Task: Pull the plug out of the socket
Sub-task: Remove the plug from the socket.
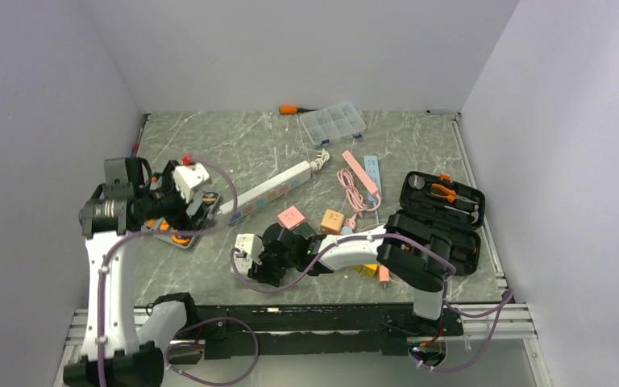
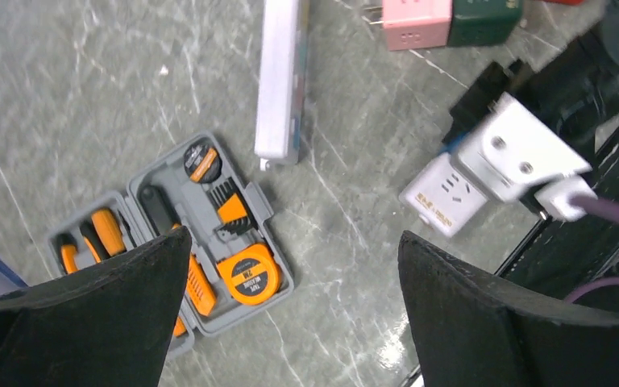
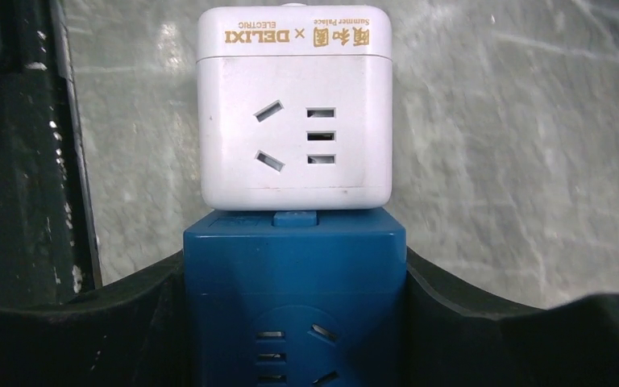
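Socket [image 1: 267,190] (the long white strip) runs off the top edge of the left wrist view, its outlet faces hard to make out. It lies on the table, apart from both grippers. Right gripper [image 3: 294,270] clamps a blue cube [image 3: 294,306] with a white cube [image 3: 294,113] butted against it; left gripper [image 2: 294,242] gapes, holding nothing.

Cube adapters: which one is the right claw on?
The blue cube, sitting between the fingers of the right claw. The white cube is joined to its far end, beyond the fingertips; the pink cube and orange cube lie apart.
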### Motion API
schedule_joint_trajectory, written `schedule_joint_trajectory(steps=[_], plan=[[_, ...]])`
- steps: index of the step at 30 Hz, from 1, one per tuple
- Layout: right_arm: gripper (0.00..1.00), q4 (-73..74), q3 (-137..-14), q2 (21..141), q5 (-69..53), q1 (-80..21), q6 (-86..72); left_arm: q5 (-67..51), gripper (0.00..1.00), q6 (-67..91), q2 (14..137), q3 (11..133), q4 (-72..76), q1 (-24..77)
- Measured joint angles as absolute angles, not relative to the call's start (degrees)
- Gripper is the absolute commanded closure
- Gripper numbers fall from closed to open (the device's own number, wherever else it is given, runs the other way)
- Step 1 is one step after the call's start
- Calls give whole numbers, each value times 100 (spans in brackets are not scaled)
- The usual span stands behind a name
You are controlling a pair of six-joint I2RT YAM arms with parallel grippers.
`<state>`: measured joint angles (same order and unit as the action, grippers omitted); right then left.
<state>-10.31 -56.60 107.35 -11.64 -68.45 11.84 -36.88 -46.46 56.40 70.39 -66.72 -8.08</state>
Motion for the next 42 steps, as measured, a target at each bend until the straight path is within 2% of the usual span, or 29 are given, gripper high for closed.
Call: schedule_joint_trajectory(steps=[7,13,22,29,42], plan=[[100,-47,-5662,10125,-934,-6578,674,-4163,1,-6342,4101,6145,-6573,-766],[100,399,-5662,9443,-937,-6219,268,-4550,1,-8680,3675,5918,-6737,-751],[100,779,-5599,8676,-827,-6073,-336,-5258,1,-11163,2204,4060,-6267,-735],[100,790,-5588,8143,-753,-5959,-480,-5732,1,-11734,2123,3601,-5721,-735],[100,1070,-6123,8499,-1149,-5927,-781,-6080,1,-11858,2143,3253,-4950,-648]])
